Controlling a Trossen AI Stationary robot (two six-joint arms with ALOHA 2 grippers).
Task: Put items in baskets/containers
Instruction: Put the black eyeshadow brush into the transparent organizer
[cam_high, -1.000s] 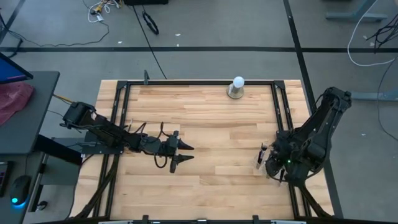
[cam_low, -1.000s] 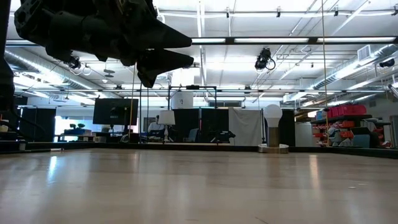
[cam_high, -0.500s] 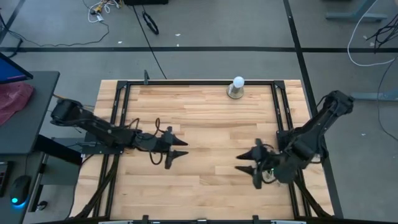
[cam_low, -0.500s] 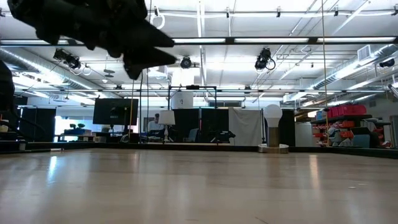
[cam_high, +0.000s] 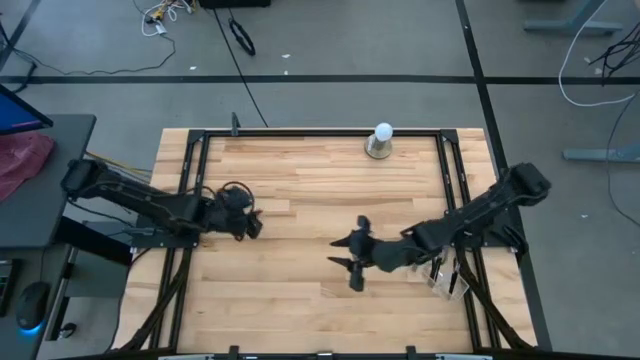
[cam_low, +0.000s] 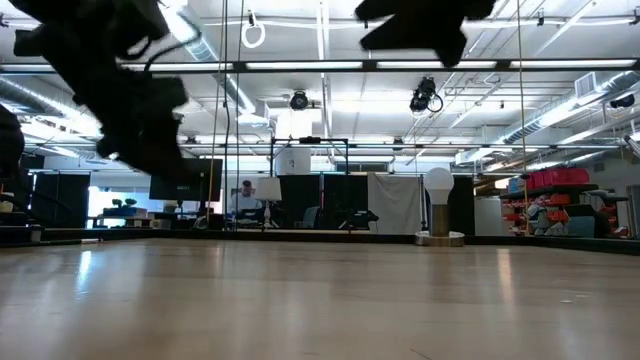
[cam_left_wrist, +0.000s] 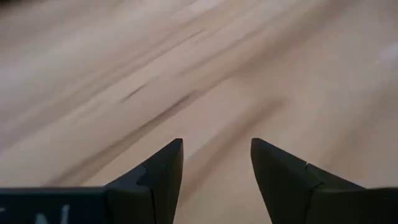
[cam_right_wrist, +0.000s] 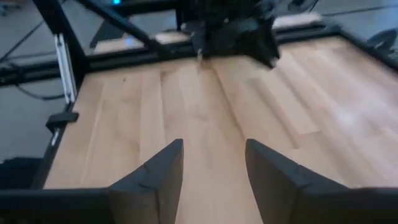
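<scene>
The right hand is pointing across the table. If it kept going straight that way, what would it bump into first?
Probably the left hand. The right hand, open and empty, points across bare wooden table, and its own camera shows the other arm straight ahead. Nothing lies between them, though height is hard to judge.

Table (cam_high: 300, 170): one, wooden, in a black frame.
Arms: two, one at the left and one at the right.
Grippers: two, the left gripper (cam_left_wrist: 216, 144) and the right gripper (cam_right_wrist: 213, 144), each with two fingers set apart.
Ball (cam_high: 382, 131) on a metal base: one, at the far edge.
Organiser (cam_high: 445, 280): one, clear, at the near right edge; its contents cannot be counted.
Cloth (cam_high: 25, 160): one, red, on the desk (cam_high: 50, 180) to the left.
</scene>
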